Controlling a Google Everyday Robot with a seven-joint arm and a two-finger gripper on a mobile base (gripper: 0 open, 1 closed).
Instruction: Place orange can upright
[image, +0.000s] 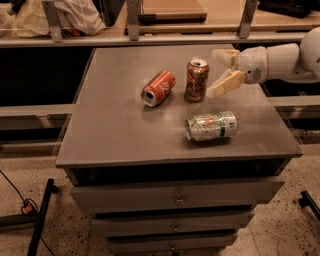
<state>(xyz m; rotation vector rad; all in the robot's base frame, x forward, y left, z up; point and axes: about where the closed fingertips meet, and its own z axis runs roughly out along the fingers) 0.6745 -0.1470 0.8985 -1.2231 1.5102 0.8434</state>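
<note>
The orange can (197, 80) stands upright on the cabinet top (115, 125); its lettering is unreadable. Just right of it the gripper (220, 71) is spread wide, holding nothing and not touching the can. A red-orange can (158, 88) lies to its left.

arm (295, 57): glossy white rounded shell | wrist (256, 64): white barrel, thin dark seam rings | gripper (212, 73): over right rear of grey table (115, 125) | fingers (225, 84): two, cream-beige, flat, tapered, spread apart
</note>
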